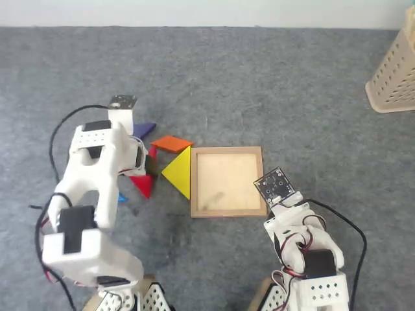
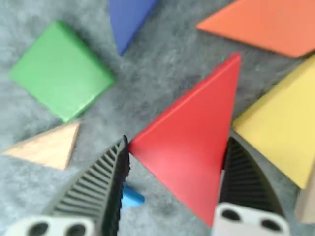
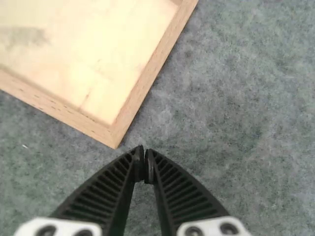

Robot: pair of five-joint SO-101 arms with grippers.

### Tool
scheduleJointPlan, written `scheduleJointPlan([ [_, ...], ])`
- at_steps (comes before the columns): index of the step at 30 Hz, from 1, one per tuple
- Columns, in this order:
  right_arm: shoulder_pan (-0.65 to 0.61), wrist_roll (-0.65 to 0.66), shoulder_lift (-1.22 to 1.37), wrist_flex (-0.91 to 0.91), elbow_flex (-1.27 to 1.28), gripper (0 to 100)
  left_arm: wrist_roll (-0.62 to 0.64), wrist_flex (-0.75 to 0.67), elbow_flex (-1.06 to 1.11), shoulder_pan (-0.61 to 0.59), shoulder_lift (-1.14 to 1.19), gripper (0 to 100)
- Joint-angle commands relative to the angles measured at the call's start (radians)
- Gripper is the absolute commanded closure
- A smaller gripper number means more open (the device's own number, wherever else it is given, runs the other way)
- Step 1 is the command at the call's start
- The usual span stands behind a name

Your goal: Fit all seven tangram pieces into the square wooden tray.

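The square wooden tray (image 1: 227, 212) lies in the middle of the grey mat with nothing in it. Left of it lie a yellow triangle (image 1: 180, 172), an orange piece (image 1: 172, 144), a dark blue piece (image 1: 144, 128) and a red triangle (image 1: 142, 185). My left gripper (image 2: 174, 162) is open low over the mat, with the red triangle (image 2: 189, 142) between its fingers (image 2: 106, 187). Around it lie a green square (image 2: 61, 69), a pale wooden triangle (image 2: 49, 145) and a small light-blue piece (image 2: 132, 196). My right gripper (image 3: 144, 164) is shut on nothing, just off a corner of the tray (image 3: 142, 93).
A cream perforated basket (image 1: 395, 71) stands at the far right edge of the table. The left arm (image 1: 91, 188) covers part of the cluster of pieces. Bare grey mat stretches behind and to the right of the tray.
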Motion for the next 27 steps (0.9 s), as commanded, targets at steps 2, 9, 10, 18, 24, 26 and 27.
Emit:
scheduleJointPlan([
  [2, -0.002, 0.011, -0.022, 0.007, 0.015, 99.1, -0.011, 0.078, -0.036, 0.046, -0.196, 79],
  [9, -0.002, 0.011, -0.022, 0.007, 0.015, 99.1, 0.051, 0.129, -0.111, 0.305, -0.235, 79],
  [10, -0.002, 0.011, -0.022, 0.007, 0.015, 99.1, 0.032, 0.126, -0.137, 0.347, -0.215, 79],
  [18, -0.002, 0.011, -0.022, 0.007, 0.015, 99.1, -0.213, 0.118, -0.337, 0.52, 0.061, 79],
  [24, -0.002, 0.011, -0.022, 0.007, 0.015, 99.1, -0.345, 0.06, -0.363, 0.528, 0.13, 79],
  [26, -0.002, 0.011, -0.022, 0.007, 0.015, 99.1, -0.39, 0.057, -0.352, 0.534, 0.13, 79],
  [27, -0.002, 0.011, -0.022, 0.007, 0.015, 99.1, -0.404, 0.054, -0.34, 0.537, 0.13, 79],
])
